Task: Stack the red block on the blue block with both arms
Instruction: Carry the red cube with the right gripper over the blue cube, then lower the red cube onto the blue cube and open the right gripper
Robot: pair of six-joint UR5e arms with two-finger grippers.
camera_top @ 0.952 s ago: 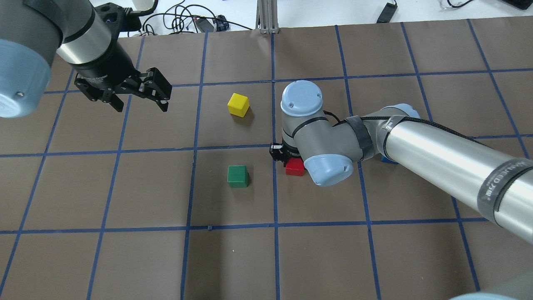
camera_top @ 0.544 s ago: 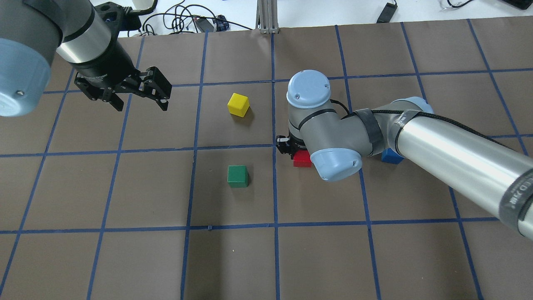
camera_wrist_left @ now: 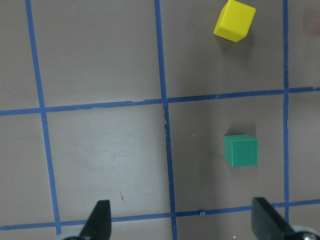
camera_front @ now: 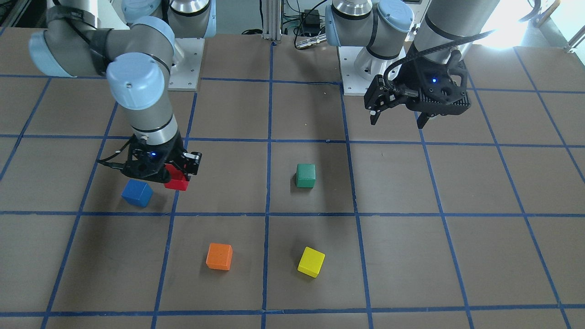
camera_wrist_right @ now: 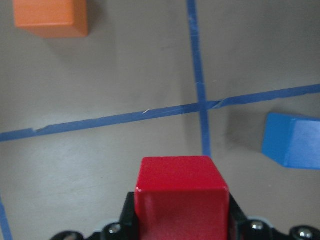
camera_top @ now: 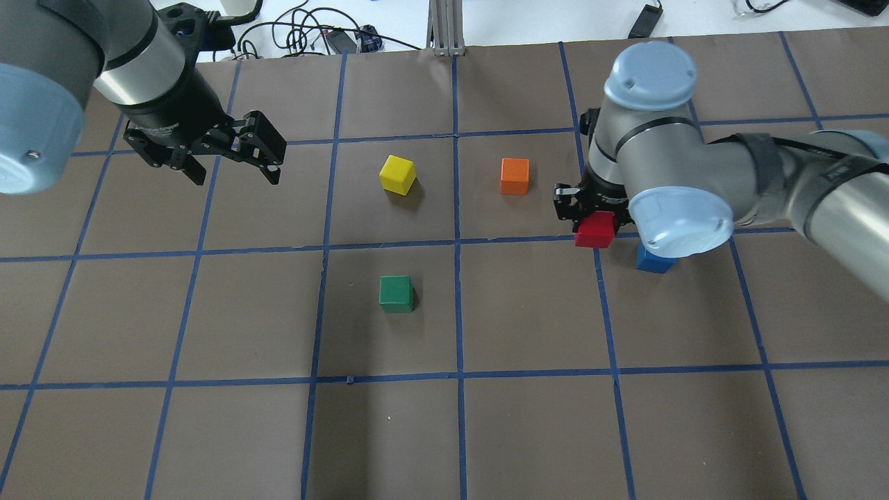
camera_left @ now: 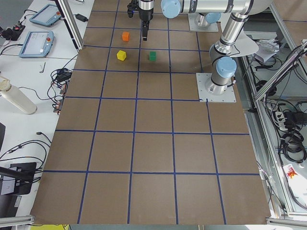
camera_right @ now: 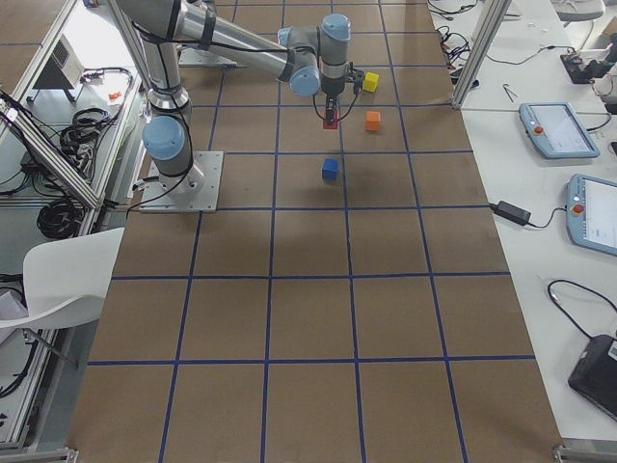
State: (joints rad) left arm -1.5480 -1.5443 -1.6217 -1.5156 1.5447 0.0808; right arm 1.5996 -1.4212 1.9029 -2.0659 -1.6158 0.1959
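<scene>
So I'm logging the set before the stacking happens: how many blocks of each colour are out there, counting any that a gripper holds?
red block: 1
blue block: 1
orange block: 1
yellow block: 1
green block: 1
Total: 5

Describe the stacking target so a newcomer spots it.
Follow the right arm to the red block it holds. The blue block sits on the table just right of it. It is the only blue cube; orange, yellow and green lie farther left.
</scene>
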